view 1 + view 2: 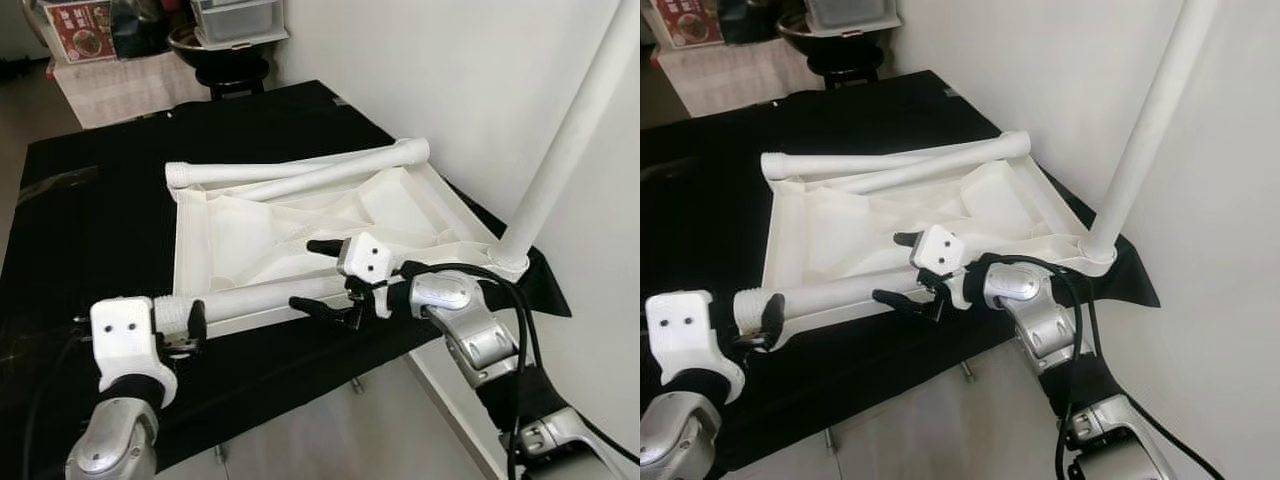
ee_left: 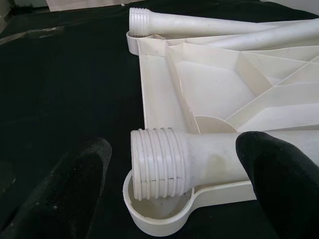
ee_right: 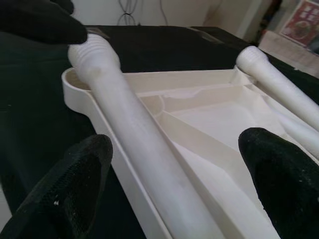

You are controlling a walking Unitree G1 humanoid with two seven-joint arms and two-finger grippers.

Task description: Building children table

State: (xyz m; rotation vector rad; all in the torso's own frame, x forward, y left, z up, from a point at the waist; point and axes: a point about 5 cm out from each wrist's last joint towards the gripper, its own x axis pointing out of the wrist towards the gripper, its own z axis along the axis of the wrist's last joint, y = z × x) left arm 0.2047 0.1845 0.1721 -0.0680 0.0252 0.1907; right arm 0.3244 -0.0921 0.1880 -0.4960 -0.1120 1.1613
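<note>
A white wall runs along my right, and before me stands a worktop (image 1: 90, 200) draped in black cloth. On the cloth lies the white plastic tabletop (image 1: 300, 235), upside down, its ribbed underside facing up. One leg is already standing in the corner socket at about 3 o'clock, the upright leg (image 1: 570, 140) leaning up along the wall. Two more loose legs (image 1: 300, 175) lie across the far edge of the tabletop, toward 12 o'clock, one with its threaded end at the far left corner.

The near leg (image 1: 265, 297) lies along the near edge of the tabletop, at 6 o'clock. Its threaded end (image 2: 159, 164) rests just over the empty corner socket (image 2: 159, 219) at about 7 o'clock, tilted rather than screwed in.

My left gripper (image 1: 180, 325) is at that threaded end, its jaws spread, one black finger out past the end of the leg and the other in front of its shaft; I cannot tell whether they touch it. My right gripper (image 1: 320, 275) is further along the same leg, jaws spread wide, one finger over the tabletop and the other beyond its near rim, the leg running between them untouched.
</note>
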